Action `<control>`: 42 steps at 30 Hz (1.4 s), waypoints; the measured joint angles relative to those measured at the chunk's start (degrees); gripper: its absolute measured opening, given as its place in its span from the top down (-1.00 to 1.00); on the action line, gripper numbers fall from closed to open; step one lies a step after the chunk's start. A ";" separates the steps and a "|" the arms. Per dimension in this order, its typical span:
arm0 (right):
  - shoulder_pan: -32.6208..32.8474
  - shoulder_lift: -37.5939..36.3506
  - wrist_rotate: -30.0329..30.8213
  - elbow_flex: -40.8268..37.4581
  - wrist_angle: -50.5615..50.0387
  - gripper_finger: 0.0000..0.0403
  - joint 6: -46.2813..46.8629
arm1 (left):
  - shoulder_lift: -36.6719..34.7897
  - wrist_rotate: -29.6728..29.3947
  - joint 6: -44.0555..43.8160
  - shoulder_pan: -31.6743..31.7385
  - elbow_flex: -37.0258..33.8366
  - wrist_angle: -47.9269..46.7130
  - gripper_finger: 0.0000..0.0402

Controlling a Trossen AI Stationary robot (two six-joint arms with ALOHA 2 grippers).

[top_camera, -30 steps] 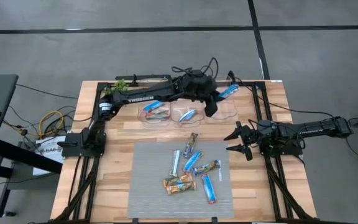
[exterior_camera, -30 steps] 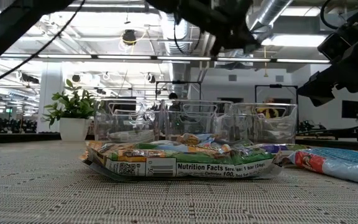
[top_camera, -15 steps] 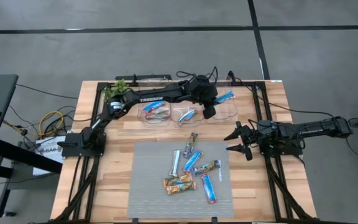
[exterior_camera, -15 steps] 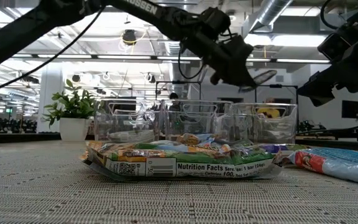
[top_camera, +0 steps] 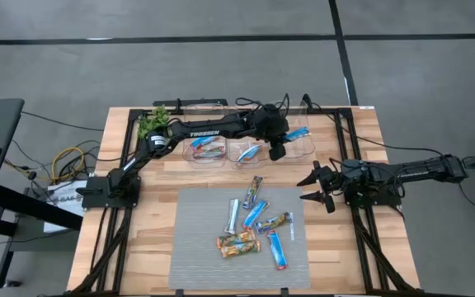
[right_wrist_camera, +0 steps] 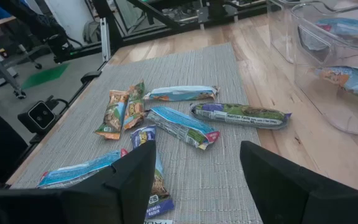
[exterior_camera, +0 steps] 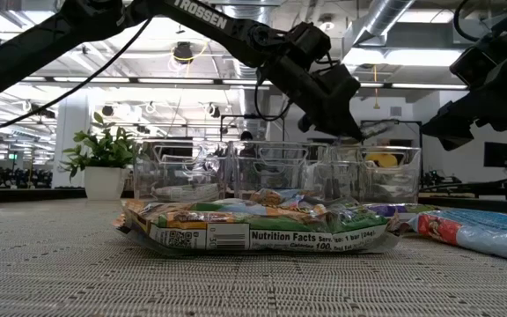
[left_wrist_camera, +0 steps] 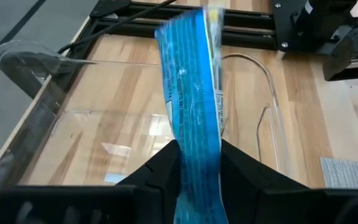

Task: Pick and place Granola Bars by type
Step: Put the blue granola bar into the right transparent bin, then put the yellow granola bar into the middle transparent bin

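My left gripper (top_camera: 282, 145) reaches over the right-hand clear bin (top_camera: 302, 150) at the table's far side, shut on a bright blue granola bar (left_wrist_camera: 190, 93). In the low view this gripper (exterior_camera: 350, 130) stands at the height of the bins' rims. Several more bars (top_camera: 256, 214), blue, silver-white and orange, lie flat on the grey mat (top_camera: 196, 247). The left bin (top_camera: 206, 148) and the middle bin (top_camera: 246, 152) each hold bars. My right gripper (top_camera: 310, 188) waits open at the mat's right edge, holding nothing. My left gripper pinches the blue bar between its two fingers at one end of the wrapper (left_wrist_camera: 196, 163), on its two flat faces. The fingers (left_wrist_camera: 244, 171) slant downward from the table's left and lie along the bar. The bar sticks out forward past the fingertips, above the bin's floor.
A small green plant (top_camera: 157, 117) stands at the far left corner, to the left of the bins. Cables (top_camera: 291, 103) run along the table's far edge. Black frame rails (top_camera: 361, 239) border the wooden top. Bare wood lies left of the mat (top_camera: 151, 231).
My left gripper has come down toward the right-hand bin and a little toward the table's near edge, tipping further downward. The blue bar has gone with it, from well above the bins down to the height of their rims.
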 joint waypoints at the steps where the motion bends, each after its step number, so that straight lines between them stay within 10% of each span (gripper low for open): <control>1: 0.01 0.00 0.00 0.00 0.00 -0.12 0.00 | 0.00 0.09 -0.31 0.04 0.00 -0.26 0.51; 12: 0.02 0.00 0.00 0.00 0.00 -0.12 0.00 | -0.02 0.40 -1.05 0.10 0.00 -0.81 0.12; 42: 0.00 0.00 -0.04 0.00 0.00 -0.12 0.00 | -4.35 0.93 -4.21 -11.24 16.82 -9.34 0.10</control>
